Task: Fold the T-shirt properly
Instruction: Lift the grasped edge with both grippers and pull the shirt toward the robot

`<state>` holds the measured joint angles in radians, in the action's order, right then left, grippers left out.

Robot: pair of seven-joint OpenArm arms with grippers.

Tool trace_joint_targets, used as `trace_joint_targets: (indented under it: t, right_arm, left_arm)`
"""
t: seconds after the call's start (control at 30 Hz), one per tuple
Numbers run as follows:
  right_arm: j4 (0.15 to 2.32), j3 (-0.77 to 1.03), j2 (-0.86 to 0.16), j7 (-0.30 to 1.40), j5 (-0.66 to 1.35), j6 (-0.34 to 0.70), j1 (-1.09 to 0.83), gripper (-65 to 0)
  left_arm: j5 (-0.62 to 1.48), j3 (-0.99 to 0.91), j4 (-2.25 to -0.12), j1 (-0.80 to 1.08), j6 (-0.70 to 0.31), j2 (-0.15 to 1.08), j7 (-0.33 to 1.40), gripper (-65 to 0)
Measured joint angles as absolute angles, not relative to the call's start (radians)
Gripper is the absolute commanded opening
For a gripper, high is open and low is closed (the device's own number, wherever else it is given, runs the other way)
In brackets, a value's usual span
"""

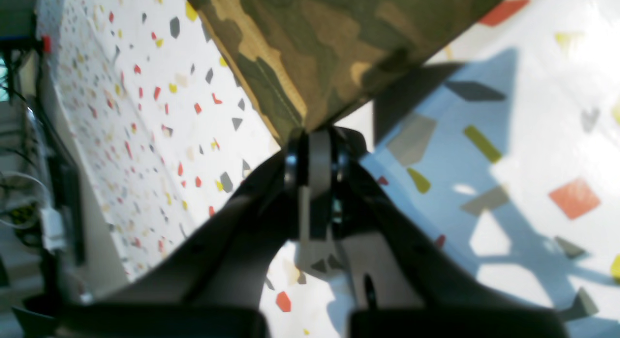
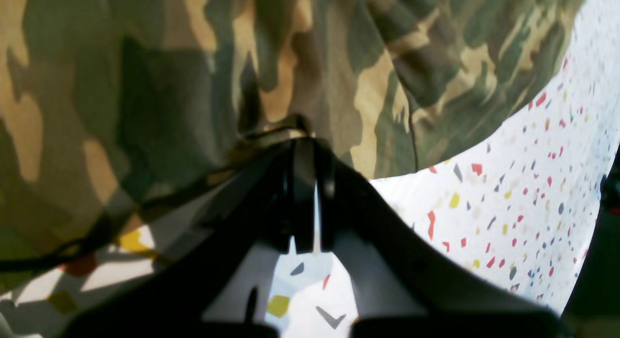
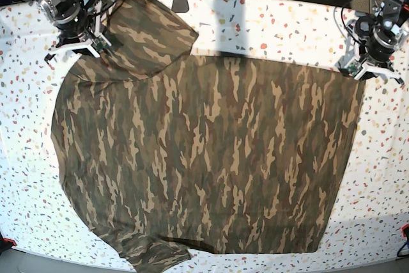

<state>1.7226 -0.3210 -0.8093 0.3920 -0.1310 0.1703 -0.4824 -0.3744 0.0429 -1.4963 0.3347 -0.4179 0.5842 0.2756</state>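
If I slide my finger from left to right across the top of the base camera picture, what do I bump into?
Right gripper, pinching the shirt's far left part → the camouflage T-shirt spread over the speckled table → left gripper, pinching the shirt's far right corner.

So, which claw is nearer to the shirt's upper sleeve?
The right claw. It is shut on the T-shirt right beside the upper sleeve. The left claw pinches the opposite far corner, a full shirt length away.
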Motion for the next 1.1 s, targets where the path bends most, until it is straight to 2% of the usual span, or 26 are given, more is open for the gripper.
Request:
trace_joint_targets:
  t: [0.17,0.33,0.53,0.8,0.97,1.0,1.1]
  right_arm:
    - [1.746,-0.318,-0.815,0.400,-0.131,0.145,-0.503,-65.0]
    - [1.824,-0.274,-0.815,0.403,-0.131,0.086,-0.603,-65.0]
    - [1.918,-0.153,-0.814,0.416,-0.122,0.101,-0.774,-65.0]
    - [2.009,-0.020,-0.812,0.409,-0.123,0.096,-0.976,-65.0]
    - [2.037,0.001,-0.812,0.397,-0.128,0.033,-0.981,-65.0]
    - [2.038,0.001,-0.813,0.397,-0.146,0.033,-0.975,-61.1]
    - [2.038,0.000,-0.813,0.402,-0.191,0.035,-0.968,-43.9]
  left_arm:
    - [-0.277,0.041,-1.499,0.339,-0.380,0.587,0.310,-65.0]
    - [-0.184,0.039,-1.558,0.418,-0.369,0.635,0.332,-65.0]
    - [-0.159,0.042,-1.663,0.542,-0.268,0.656,0.373,-65.0]
    - [-0.160,0.041,-1.757,0.657,-0.270,0.657,0.371,-65.0]
    - [-0.171,0.041,-1.763,0.657,-0.270,0.657,0.370,-65.0]
    - [-0.183,0.041,-1.764,0.656,-0.270,0.657,0.370,-65.0]
    - [-0.183,0.041,-1.765,0.645,-0.270,0.657,0.371,-65.0]
